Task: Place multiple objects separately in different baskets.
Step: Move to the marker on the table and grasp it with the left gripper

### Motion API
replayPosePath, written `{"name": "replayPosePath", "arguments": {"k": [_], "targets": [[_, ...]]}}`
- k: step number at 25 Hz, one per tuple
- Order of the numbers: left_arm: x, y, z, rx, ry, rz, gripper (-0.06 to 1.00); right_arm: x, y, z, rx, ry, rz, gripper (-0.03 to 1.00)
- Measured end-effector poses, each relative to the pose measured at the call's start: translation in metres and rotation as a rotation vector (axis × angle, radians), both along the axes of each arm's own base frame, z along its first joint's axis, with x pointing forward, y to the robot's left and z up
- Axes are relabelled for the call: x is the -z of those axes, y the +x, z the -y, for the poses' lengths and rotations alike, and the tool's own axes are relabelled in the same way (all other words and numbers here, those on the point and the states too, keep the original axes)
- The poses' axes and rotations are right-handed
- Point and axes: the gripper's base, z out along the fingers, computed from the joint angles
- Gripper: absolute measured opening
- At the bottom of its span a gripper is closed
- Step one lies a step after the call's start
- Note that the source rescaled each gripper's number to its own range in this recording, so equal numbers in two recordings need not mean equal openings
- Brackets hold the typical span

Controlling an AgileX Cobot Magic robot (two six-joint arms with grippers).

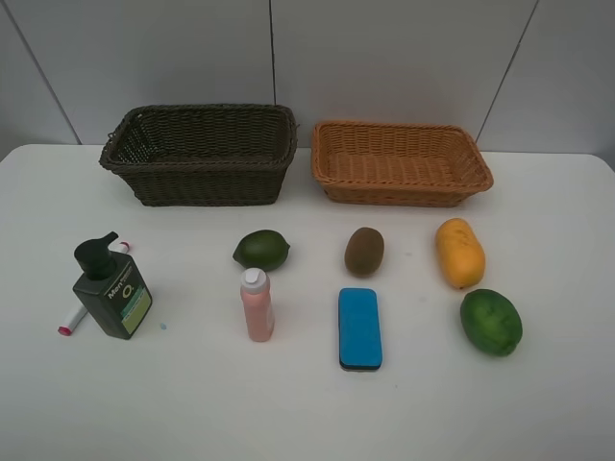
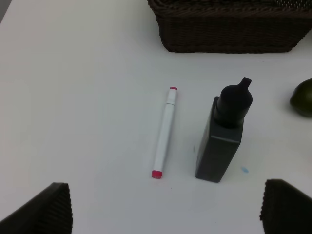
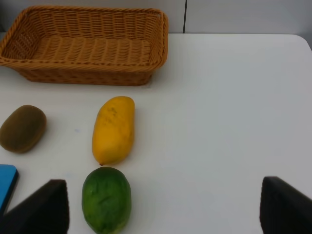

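White with pink ends, the thin tube lies flat just beside the standing dark green plastic pump bottle. We think the bottle is heavy and slippery, so grab its flat sides. The orange-yellow mango looks soft and wants a gentle hold. The smooth white table has lots of room. Our left gripper and right gripper are wide open, holding nothing.

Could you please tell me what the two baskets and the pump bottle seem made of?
Dark brown rectangular basket and shallower orange-tan basket: woven wicker or imitation rattan, matte, strands interlaced. Dark green pump bottle: probably smooth plastic, printed label.
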Motion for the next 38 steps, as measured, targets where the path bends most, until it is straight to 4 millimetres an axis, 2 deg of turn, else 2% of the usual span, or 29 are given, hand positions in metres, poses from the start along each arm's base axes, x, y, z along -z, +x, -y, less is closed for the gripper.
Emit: {"name": "replayPosePath", "arguments": {"k": [18, 22, 25, 27, 31, 35, 38], "targets": [[0.0, 0.0, 0.0, -0.002, 0.002, 0.0, 0.96, 0.0, 0.0, 0.0, 0.0, 0.0, 0.0, 1.0], [0.0, 0.0, 0.0, -0.009, -0.008, -0.001, 0.99, 0.0, 0.0, 0.0, 0.0, 0.0, 0.0, 1.0], [-0.002, 0.006, 0.0, -0.022, -0.03, -0.053, 0.99, 0.0, 0.0, 0.0, 0.0, 0.0, 0.0, 1.0], [-0.01, 0.013, 0.0, -0.03, -0.039, -0.116, 0.99, 0.0, 0.0, 0.0, 0.0, 0.0, 0.0, 1.0], [-0.043, 0.032, -0.001, -0.044, -0.026, -0.202, 0.99, 0.0, 0.0, 0.0, 0.0, 0.0, 0.0, 1.0], [-0.082, 0.061, -0.003, -0.066, 0.007, -0.26, 0.99, 0.0, 0.0, 0.0, 0.0, 0.0, 0.0, 1.0], [-0.103, 0.086, -0.005, -0.087, 0.028, -0.306, 0.99, 0.0, 0.0, 0.0, 0.0, 0.0, 0.0, 1.0]]}}
